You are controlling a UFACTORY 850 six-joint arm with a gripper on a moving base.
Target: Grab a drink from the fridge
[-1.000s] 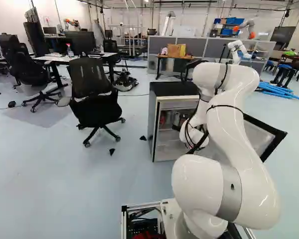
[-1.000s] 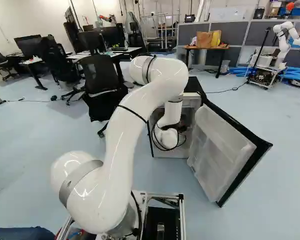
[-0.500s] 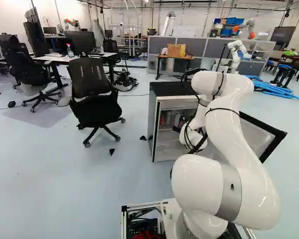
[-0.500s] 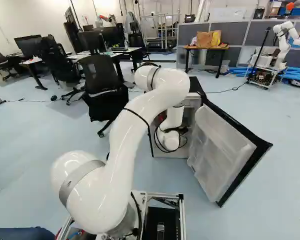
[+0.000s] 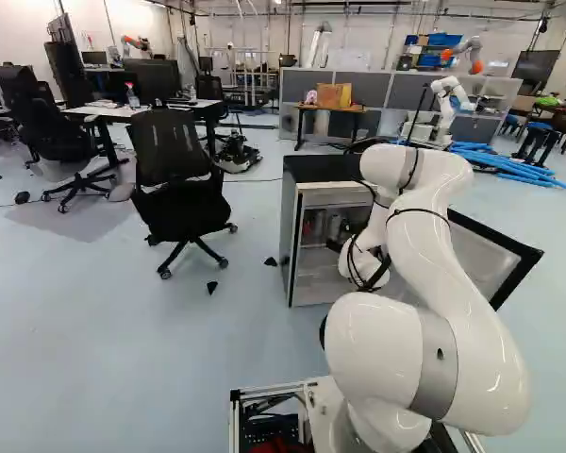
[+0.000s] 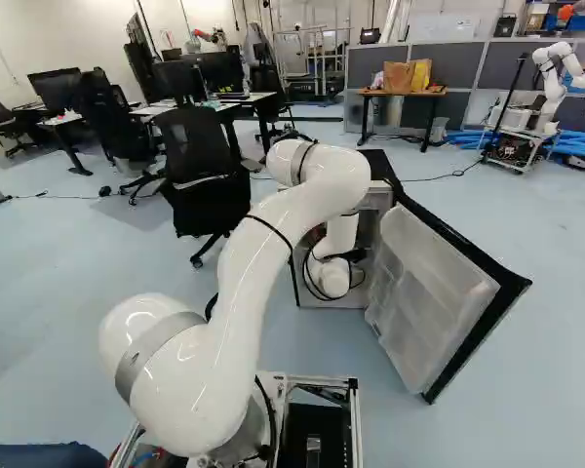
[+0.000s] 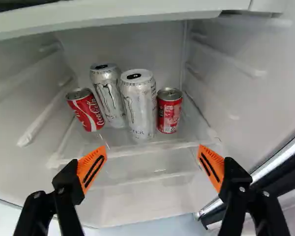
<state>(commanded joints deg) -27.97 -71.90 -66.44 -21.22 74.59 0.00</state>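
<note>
At the fridge (image 5: pixel 287 226) opening, a dark part of my gripper (image 5: pixel 335 245) shows in the left base view, mostly hidden by the arm. In the wrist view the gripper (image 7: pixel 152 156) stands open, with no can between its orange pads. Beyond its fingers, four drinks are grouped on a clear shelf (image 7: pixel 125 151): a tilted red can (image 7: pixel 85 110), a silver can (image 7: pixel 107 96) set back, a taller-looking silver can (image 7: pixel 138 105) in front, and an upright red can (image 7: pixel 169 112).
Fridge walls (image 7: pixel 250 73) flank the gripper, with an upper edge (image 7: pixel 113 18) above the cans. The open fridge door (image 6: pixel 434 302) stands right of the arm. An office chair (image 5: pixel 177 189) is left of the fridge. Another robot (image 6: pixel 552 83) stands farther back.
My arm's raised elbow has sunk, shifting left in the left base view and slightly right in the right one. The wrist has shifted only slightly at the fridge. The base has stayed put.
</note>
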